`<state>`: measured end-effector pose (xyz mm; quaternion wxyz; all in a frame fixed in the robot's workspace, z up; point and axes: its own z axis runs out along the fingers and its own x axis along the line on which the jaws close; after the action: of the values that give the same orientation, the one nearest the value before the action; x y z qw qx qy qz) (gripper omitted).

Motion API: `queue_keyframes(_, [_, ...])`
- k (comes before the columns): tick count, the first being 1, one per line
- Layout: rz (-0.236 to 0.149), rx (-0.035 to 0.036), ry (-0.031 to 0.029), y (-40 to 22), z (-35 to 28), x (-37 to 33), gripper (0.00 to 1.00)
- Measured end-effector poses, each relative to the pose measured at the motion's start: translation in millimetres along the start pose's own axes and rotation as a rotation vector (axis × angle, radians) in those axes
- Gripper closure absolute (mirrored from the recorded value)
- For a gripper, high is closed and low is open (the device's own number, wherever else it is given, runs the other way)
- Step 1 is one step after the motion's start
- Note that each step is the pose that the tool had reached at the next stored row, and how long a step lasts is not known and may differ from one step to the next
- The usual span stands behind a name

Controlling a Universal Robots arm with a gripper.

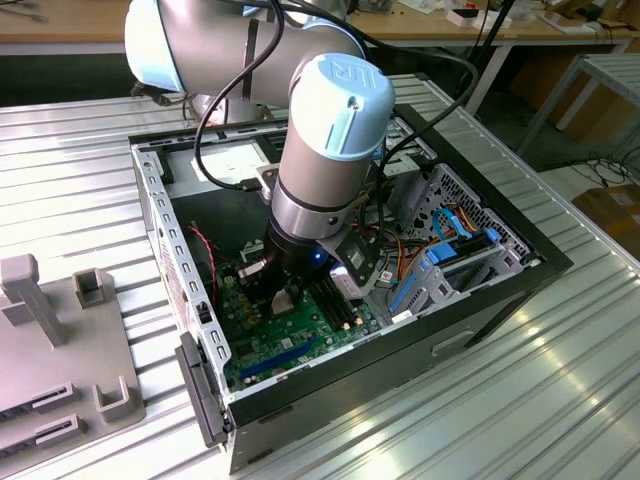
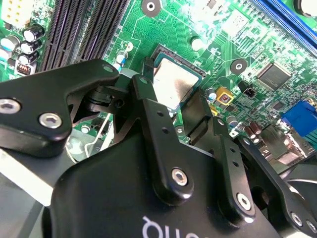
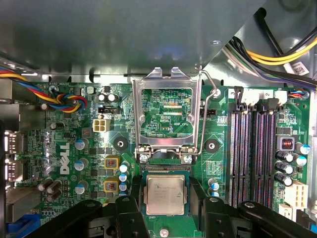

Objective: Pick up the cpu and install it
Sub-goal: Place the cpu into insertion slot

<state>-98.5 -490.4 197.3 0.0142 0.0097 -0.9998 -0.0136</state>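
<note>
- The hand [image 3: 164,179] is low inside the computer case [image 1: 520,292], with its fingers [image 3: 136,196] on either side of the cpu [image 3: 166,195]. They are closed on the chip's two sides. No gap shows on either side in the first wrist view, so I judge that the hand holds the chip.
- The cpu lies in its socket on the motherboard [image 3: 124,124], just beside the hinge of the load frame [image 3: 166,116]. The frame is swung open and its wire lever [image 3: 208,79] is unlatched.
- Step, as I judge it: the chip is being set into the socket and is still gripped, and clamping is not yet done.
- Any move after letting go calls for a straight lift, with no sideways drag across the socket.
- The cpu lies flat, metal face up. Being square, it has no long axis, and its edges run parallel to the memory slots [image 3: 252,148].
</note>
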Motion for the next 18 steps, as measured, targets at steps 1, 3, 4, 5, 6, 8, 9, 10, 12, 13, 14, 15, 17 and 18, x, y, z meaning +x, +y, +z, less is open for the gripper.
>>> queue_keyframes(1, [0.001, 0.0, -0.0001, 0.0, 0.0, 0.0, 0.53])
queue_keyframes(3, [0.003, 0.0, -0.0001, 0.0, -0.1, 0.0, 0.53])
queue_keyframes(4, [0.004, 0.0, -0.0001, 0.1, -0.1, 0.0, 0.53])
queue_keyframes(5, [0.004, 0.0001, -0.0001, 0.1, -0.1, 0.0, 0.53])
queue_keyframes(6, [0.004, 0.0001, -0.0001, 0.1, -0.1, 0.0, 0.53])
queue_keyframes(8, [0.004, 0.0001, -0.0002, 0.1, 0.0, 0.1, 0.53])
queue_keyframes(9, [0.004, 0.0, -0.0002, 0.1, 0.0, 0.1, 0.53])
queue_keyframes(10, [0.004, 0.0001, -0.0001, 0.1, 0.1, 0.1, 0.53])
queue_keyframes(12, [0.004, 0.0001, -0.0001, 0.1, 0.6, 0.1, 0.53])
queue_keyframes(13, [0.004, -0.0001, 0.0, 0.0, 1.1, 0.2, 0.53])
queue_keyframes(14, [0.004, -0.0004, 0.0, 0.0, 1.5, 0.2, 0.53])
queue_keyframes(15, [0.004, -0.0006, 0.0, 0.0, 1.8, 0.2, 0.53])
queue_keyframes(17, [0.004, -0.0009, -0.0001, 0.0, 2.1, 0.2, 0.53])
queue_keyframes(18, [0.004, -0.001, -0.0001, 0.1, 2.1, 0.1, 0.53])
